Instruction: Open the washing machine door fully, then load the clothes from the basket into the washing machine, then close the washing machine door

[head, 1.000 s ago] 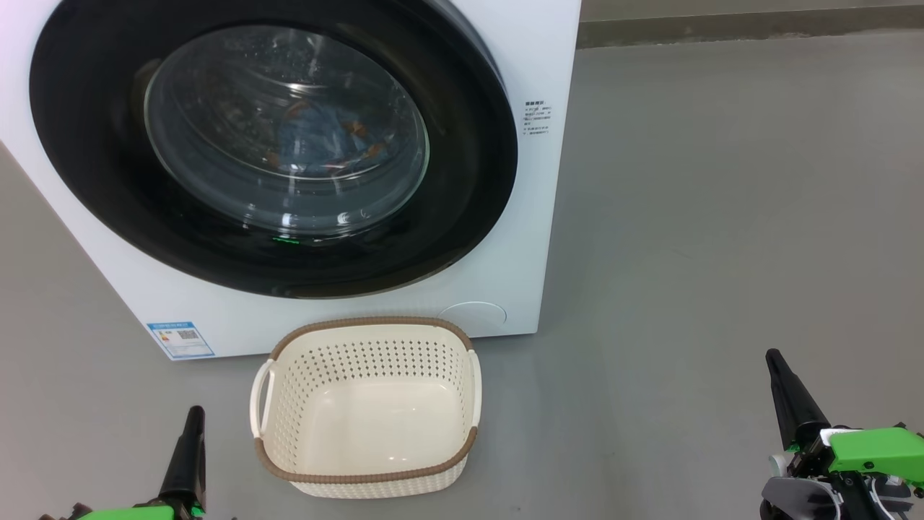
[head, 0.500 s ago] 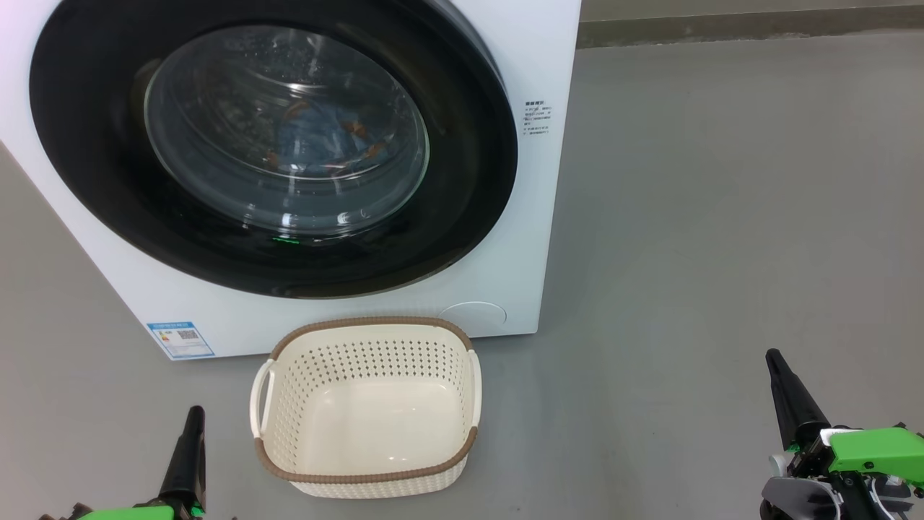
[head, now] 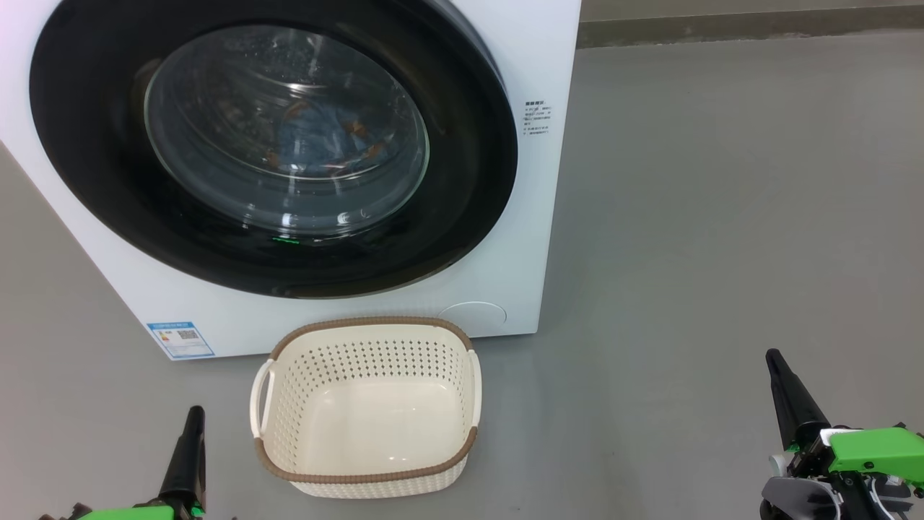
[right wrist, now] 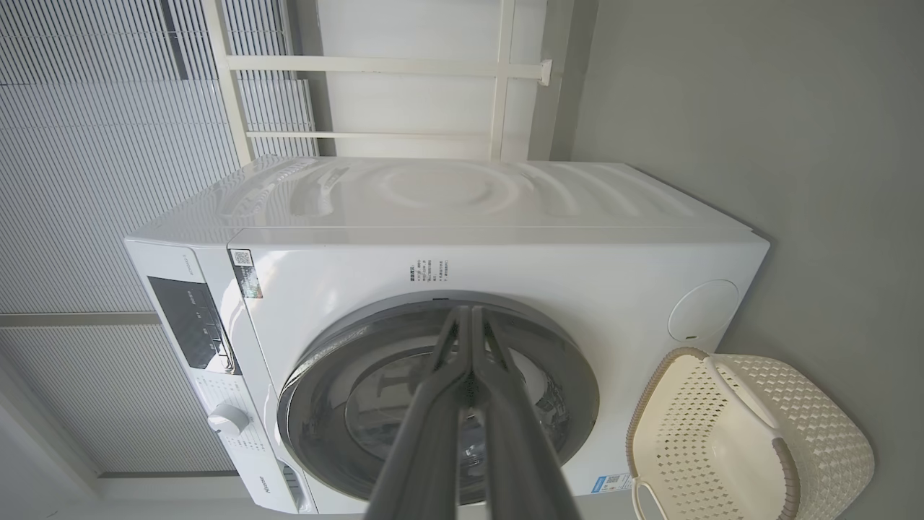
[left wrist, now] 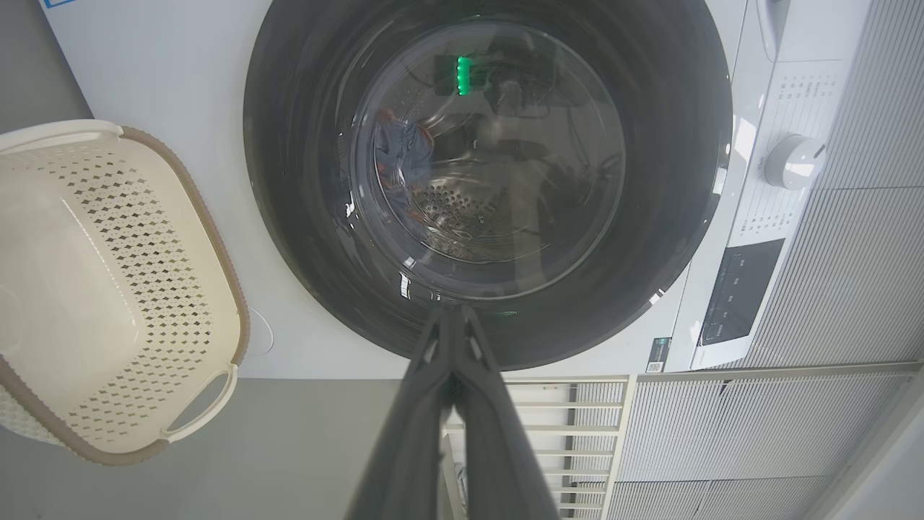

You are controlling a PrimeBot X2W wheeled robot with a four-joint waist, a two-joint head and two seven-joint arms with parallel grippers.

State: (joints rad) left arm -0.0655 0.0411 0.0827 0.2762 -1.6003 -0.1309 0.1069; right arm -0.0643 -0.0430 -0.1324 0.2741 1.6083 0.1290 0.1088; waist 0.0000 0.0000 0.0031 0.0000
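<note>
Obs.: washing machine door closed flush on the white washing machine. Blue bear-print clothes seen through the glass, inside the drum. The basket is empty, on the grey floor just in front of the machine. The left tool is near-left of the basket, fingers pressed together, holding nothing. The right tool is well right of the basket, likewise narrow and empty.

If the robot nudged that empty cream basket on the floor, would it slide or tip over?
Probably slide: the basket is empty, thin perforated plastic, so likely light. It sits low and wide on smooth floor, so tipping seems unlikely. Walls may flex.
</note>
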